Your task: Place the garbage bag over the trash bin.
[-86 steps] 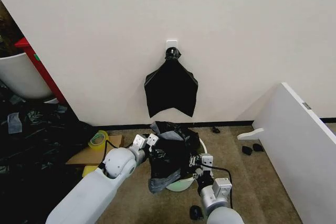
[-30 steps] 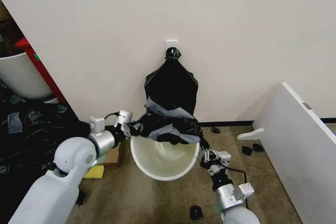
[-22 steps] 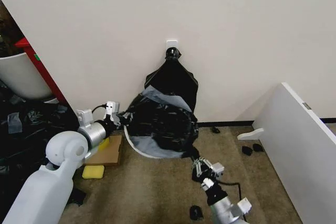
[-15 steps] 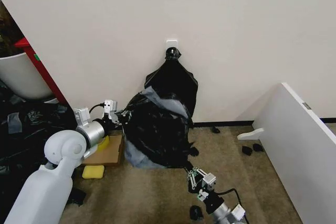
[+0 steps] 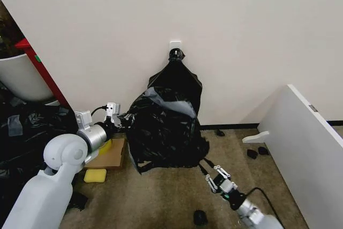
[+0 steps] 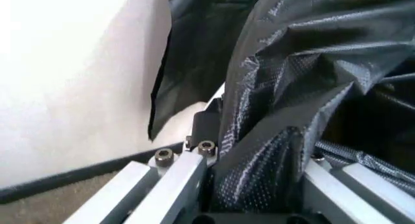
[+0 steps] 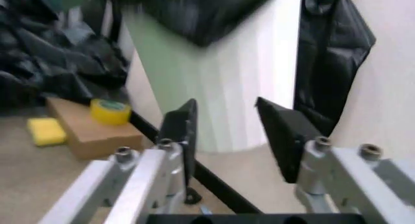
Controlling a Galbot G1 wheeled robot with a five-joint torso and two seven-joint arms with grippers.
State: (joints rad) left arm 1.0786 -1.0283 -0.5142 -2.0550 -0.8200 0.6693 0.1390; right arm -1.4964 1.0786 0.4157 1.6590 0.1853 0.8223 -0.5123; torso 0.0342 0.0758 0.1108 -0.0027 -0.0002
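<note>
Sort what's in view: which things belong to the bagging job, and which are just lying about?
Job:
glossy black plastic garbage bag, pinched by the left end effector
cream-white round plastic trash bin
right end effector, open

Lying about:
yellow tape roll
yellow sponge
brown cardboard box

No text, label, brand, number or sign can be read on anything here.
</note>
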